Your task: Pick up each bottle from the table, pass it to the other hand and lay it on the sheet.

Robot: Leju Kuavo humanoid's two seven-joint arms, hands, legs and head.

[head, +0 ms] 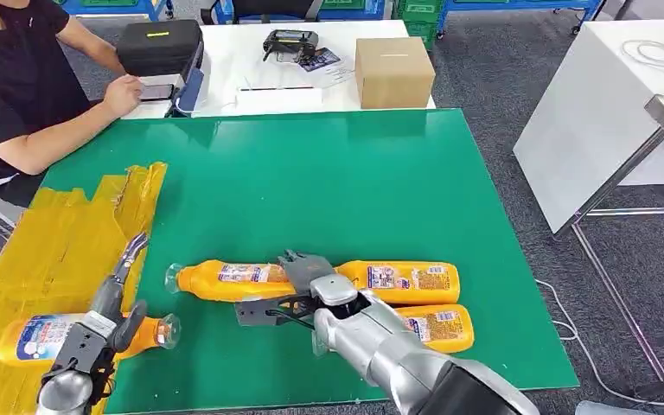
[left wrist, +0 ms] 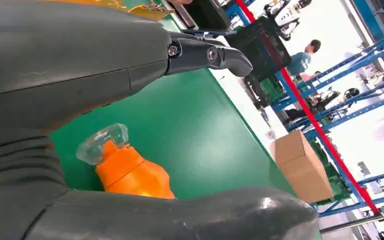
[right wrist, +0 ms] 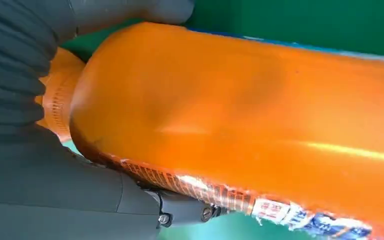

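One orange bottle (head: pixel 43 335) lies on the yellow sheet (head: pixel 60 251), its clear cap (left wrist: pixel 102 142) pointing onto the green table (head: pixel 328 181). My left hand (head: pixel 104 333) hovers over its neck with fingers (left wrist: pixel 205 52) stretched out, holding nothing. Three more orange bottles lie mid-table: one with its cap to the left (head: pixel 225 279), one behind it to the right (head: pixel 406 278), one nearer (head: pixel 437 327) partly hidden by my right arm. My right hand (head: pixel 307 290) straddles the row, fingers on the far side, thumb along the near side. An orange bottle body (right wrist: pixel 240 105) fills its palm.
A person sits at the far left with a hand (head: pixel 123 93) by a black case (head: pixel 160 45). On the white table behind stand a cardboard box (head: pixel 393 71) and a controller (head: pixel 290 41). Another white table (head: pixel 588 121) stands to the right.
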